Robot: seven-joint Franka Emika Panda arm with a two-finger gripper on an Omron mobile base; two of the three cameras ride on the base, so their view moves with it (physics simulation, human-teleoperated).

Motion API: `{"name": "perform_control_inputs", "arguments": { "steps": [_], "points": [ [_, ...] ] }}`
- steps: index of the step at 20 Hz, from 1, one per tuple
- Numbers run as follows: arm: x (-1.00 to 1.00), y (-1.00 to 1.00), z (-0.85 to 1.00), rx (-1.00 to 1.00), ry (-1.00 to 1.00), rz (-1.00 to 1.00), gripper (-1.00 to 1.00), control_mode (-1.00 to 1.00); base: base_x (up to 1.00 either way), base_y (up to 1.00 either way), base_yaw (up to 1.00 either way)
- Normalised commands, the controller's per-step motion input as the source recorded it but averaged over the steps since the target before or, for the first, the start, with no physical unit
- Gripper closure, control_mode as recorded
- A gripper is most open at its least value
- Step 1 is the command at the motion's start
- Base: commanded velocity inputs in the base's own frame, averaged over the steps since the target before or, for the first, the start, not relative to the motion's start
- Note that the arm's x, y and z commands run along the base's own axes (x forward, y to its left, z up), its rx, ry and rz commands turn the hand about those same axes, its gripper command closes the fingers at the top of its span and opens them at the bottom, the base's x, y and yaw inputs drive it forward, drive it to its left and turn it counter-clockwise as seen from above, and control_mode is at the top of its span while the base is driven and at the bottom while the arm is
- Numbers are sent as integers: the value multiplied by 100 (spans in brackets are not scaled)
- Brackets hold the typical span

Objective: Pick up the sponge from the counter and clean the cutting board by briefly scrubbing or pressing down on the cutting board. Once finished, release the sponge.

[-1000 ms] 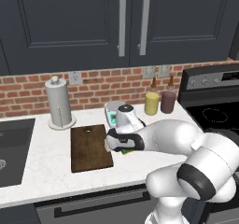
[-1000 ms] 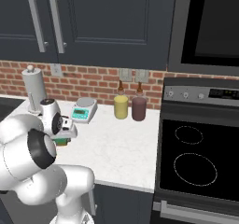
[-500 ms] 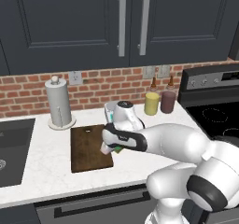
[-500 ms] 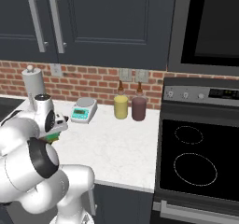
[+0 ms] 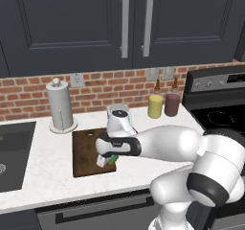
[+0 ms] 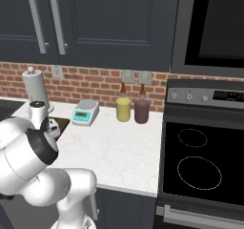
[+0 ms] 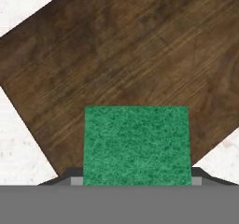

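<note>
Green sponge: gripped between the claw's jaws, over the cutting board.
Feel: likely light, soft, squashy; press gently.
Hold: narrow sides, as now.
Board: dark wood directly below the claw, on the counter.

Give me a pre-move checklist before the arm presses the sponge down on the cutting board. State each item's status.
1. Sponge held between the fingers of the gripper: ok; the hand view shows it filling the gap.
2. Sponge over the cutting board, not the counter: ok; wood lies beneath it.
3. Sponge touching the board: cannot tell.
4. Board lying flat on the counter: ok.
5. Board surface ahead free of other items: ok; bare wood in the hand view.
6. Paper towel holder and scale standing off the board: ok.
</note>
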Motion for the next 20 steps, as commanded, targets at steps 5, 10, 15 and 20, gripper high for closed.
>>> {"name": "perform_control_inputs", "arguments": {
  "steps": [5,10,15,20],
  "points": [
    [-2,46,-2,-3,0,7,100,-100,0,0,0],
    [0,-1,-10,0,4,1,100,-100,0,0,0],
    [0,-12,-3,-4,1,3,100,-100,0,0,0],
    [0,-19,-7,-11,0,7,100,-100,0,0,0]
  ]
}}
